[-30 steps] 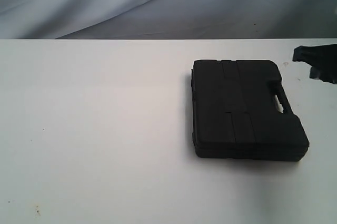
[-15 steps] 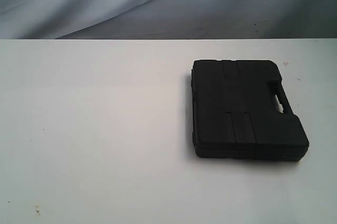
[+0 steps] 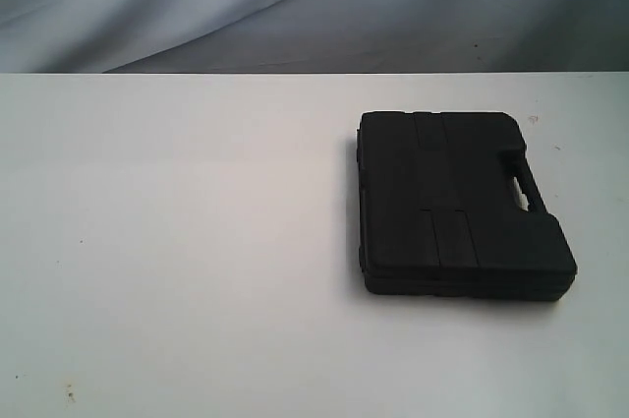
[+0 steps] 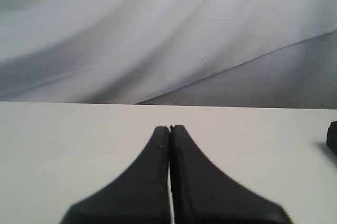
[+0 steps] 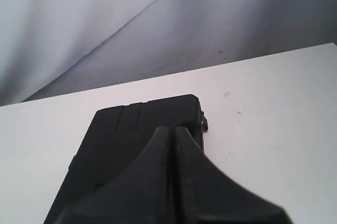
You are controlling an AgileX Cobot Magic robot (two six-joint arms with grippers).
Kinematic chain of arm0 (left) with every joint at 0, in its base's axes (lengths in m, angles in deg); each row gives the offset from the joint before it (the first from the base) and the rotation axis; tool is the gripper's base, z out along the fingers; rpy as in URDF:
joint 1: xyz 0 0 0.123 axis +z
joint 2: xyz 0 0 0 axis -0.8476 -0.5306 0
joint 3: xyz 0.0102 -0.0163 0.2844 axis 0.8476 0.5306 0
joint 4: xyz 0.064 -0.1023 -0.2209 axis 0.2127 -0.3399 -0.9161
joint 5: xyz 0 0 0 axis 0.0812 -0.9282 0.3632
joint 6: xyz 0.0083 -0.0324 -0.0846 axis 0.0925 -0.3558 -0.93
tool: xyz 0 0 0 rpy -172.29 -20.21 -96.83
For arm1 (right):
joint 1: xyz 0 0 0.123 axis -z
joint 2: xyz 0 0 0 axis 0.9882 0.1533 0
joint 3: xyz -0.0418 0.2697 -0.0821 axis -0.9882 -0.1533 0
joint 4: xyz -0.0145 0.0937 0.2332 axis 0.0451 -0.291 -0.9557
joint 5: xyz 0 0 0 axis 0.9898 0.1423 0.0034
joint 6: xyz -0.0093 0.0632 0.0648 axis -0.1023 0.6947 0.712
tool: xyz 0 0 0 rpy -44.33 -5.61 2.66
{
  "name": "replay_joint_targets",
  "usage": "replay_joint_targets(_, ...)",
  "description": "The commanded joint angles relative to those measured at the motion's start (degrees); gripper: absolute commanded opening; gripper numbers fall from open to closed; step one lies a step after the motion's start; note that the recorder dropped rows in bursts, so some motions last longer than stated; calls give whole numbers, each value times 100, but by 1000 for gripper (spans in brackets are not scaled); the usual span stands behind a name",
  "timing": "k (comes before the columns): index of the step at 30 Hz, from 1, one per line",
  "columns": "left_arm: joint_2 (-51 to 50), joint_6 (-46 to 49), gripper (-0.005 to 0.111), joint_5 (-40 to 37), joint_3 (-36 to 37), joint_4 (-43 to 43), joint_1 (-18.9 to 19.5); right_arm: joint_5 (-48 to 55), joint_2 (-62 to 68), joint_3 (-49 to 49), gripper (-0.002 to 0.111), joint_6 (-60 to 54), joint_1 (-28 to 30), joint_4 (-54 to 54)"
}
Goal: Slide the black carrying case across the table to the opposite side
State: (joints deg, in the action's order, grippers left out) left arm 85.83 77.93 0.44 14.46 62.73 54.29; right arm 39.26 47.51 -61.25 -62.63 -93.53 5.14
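White, smooth table carries the matte black case on its right half, lying flat, rectangular, with ribbed panels and a moulded handle. The left gripper and right gripper each press tapered fingers together on nothing. Grey draped cloth hangs behind.
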Motion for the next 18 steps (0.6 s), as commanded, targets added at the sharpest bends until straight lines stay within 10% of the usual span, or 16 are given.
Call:
replay_joint_targets(1, 24, -20, 0, 36, 25, -33, 15, -124, -567, -312, 0, 18, 37, 100)
replay_joint_targets(18, 24, -20, 0, 36, 25, -33, 15, -221, -2299, -1054, 0, 8, 47, 203)
